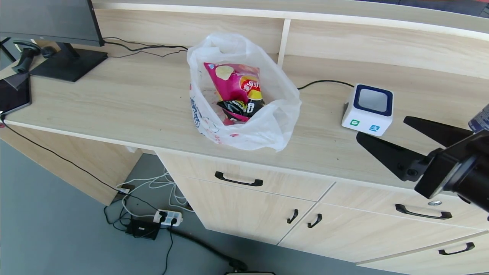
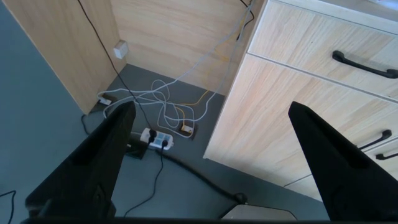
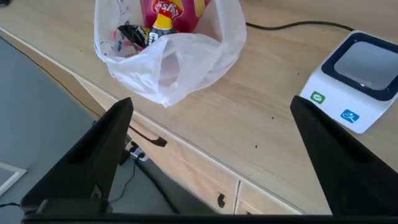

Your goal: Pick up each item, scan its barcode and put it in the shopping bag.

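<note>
The shopping bag [image 1: 269, 126] stands about mid-counter, well left of the scanner [image 1: 368, 109], its mouth open upward and toward the near side. Two items sit in it: a pink crisp packet [image 1: 233, 86] leaning upright against the far wall, and a smaller black packet [image 1: 238, 107] in front of it, lower down.

Both packets look light, air-filled and crinkly. The glossy film is likely slippery and the contents would crush under a hard squeeze. The safest hold is probably a gentle pinch on a sealed end seam, or lightly across the flat faces. The bag is thin, translucent white film with red and blue print, soft and floppy. Its rim sags on the near side, so anything lowered in could drag the wall inward.

The right gripper [image 1: 382, 128] hangs over the near edge of the counter [image 1: 114, 103], just in front of the scanner, its fingers spread wide with nothing between them. The left gripper [image 2: 211, 107] is down beside the drawer fronts, above a power strip [image 2: 155, 138] on the floor, also spread and empty.

A bluish shape [image 1: 480, 118] shows at the far right edge, possibly another item, though too little is visible to tell.
</note>
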You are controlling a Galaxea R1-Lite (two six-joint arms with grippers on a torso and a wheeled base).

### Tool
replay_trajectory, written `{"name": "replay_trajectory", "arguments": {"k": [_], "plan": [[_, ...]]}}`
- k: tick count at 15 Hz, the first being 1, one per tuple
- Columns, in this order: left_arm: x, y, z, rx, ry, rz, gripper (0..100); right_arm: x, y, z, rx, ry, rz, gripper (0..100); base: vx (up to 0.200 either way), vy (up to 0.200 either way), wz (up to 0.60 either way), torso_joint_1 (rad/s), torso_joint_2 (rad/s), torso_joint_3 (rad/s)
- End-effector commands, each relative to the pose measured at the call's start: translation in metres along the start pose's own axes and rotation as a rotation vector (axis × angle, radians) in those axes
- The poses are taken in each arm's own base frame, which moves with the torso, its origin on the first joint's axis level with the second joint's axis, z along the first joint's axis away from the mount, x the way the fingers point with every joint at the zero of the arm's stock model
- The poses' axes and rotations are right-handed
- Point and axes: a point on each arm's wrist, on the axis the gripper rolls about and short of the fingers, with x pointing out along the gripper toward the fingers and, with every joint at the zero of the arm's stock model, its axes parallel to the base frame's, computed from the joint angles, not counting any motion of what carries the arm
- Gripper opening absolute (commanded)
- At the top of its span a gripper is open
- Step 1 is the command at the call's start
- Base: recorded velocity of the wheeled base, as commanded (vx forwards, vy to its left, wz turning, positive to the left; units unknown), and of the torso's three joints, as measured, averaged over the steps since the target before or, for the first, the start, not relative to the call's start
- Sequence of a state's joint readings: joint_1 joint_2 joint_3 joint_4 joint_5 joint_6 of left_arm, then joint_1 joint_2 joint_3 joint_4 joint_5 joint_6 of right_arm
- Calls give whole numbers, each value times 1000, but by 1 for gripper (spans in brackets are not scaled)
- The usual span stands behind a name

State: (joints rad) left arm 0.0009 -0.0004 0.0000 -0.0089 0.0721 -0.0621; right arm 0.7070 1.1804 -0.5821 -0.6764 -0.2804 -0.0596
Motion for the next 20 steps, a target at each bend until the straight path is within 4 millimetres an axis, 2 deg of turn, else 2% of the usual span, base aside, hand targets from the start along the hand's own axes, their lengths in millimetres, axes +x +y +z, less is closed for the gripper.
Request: {"name": "replay_trajectory", "arguments": {"k": [1,7,13,15,20], "plan": [[0,0,0,-1,0,2,100,-3,-5,-1,-1,-5,4,100,0,0,-600,2,7,2],[0,0,0,-1,0,-1,100,-7,-14,-4,-4,-7,-8,100,0,0,-600,2,4,3],[0,0,0,-2,0,1,100,-32,-26,-28,-2,46,-68,100,0,0,0,0,0,0],[0,0,0,-4,3,2,100,-32,-36,-30,3,54,-139,100,0,0,0,0,0,0],[0,0,0,-2,3,2,100,-25,-64,-22,7,15,-330,100,0,-200,0,2,4,0]]}}
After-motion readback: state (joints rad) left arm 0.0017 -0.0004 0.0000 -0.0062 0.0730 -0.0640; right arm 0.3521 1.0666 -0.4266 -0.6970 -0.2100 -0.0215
